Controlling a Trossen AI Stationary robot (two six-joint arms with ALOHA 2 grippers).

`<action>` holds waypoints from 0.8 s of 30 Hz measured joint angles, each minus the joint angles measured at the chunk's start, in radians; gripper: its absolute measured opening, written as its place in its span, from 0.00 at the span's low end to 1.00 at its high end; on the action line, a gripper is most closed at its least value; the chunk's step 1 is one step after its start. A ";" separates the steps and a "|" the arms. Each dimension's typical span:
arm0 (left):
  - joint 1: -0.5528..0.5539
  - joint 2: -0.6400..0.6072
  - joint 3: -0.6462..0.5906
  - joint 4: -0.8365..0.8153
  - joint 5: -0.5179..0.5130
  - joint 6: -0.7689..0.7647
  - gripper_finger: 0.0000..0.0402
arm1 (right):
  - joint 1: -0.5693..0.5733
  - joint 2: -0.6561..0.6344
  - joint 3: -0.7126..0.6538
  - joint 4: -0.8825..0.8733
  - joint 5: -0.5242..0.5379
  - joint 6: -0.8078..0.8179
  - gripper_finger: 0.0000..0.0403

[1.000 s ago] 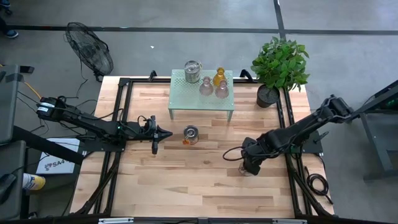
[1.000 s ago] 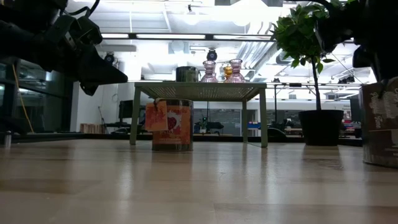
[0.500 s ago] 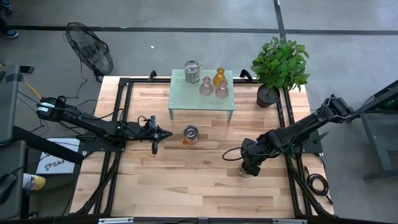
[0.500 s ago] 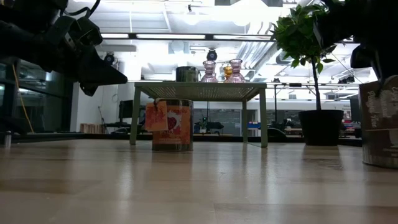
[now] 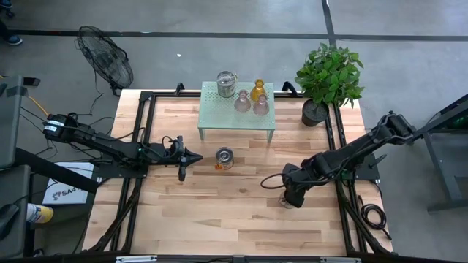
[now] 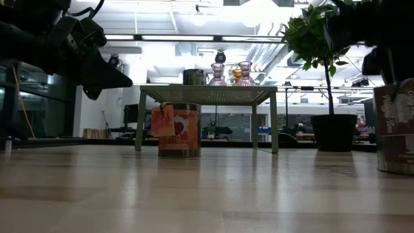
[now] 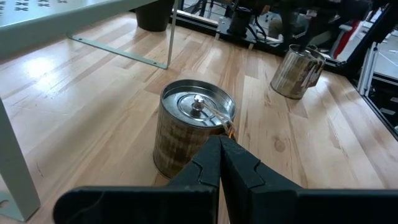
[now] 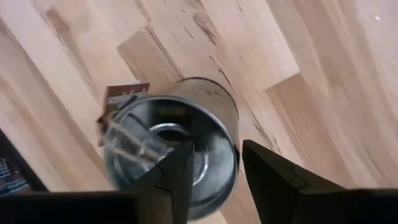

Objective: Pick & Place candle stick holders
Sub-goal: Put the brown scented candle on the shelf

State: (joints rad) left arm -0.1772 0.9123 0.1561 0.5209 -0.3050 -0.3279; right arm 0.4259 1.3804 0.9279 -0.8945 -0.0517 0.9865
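Little can be read — a white sheet (image 5: 64,191) on the floor left of the table bears dark letters, seemingly "SA", the rest too small; the tags on the silver holders (image 6: 179,130) carry no legible print.

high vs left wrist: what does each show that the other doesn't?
Only high: the mint-green stand's top with one silver holder, two pink glass holders and the amber one; the potted plant; a fan on the floor.

Only left wrist: the knob on the near silver holder's lid, and the left gripper with its fingers shut just short of it.

Both: that silver holder in front of the stand, and the second one at the right gripper, seen farther off in the wrist view.
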 joint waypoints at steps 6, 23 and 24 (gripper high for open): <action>0.000 0.000 0.000 0.000 0.000 0.000 0.00 | -0.001 -0.003 -0.042 0.050 -0.032 0.023 0.32; 0.000 0.000 0.000 0.000 -0.001 0.000 0.00 | -0.001 -0.003 -0.045 0.039 -0.064 -0.001 0.17; 0.000 0.000 0.000 0.000 -0.001 0.000 0.00 | -0.001 -0.003 -0.045 0.039 -0.066 -0.001 0.17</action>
State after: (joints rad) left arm -0.1772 0.9123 0.1558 0.5213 -0.3061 -0.3275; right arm 0.4248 1.3769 0.8833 -0.8555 -0.1178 0.9851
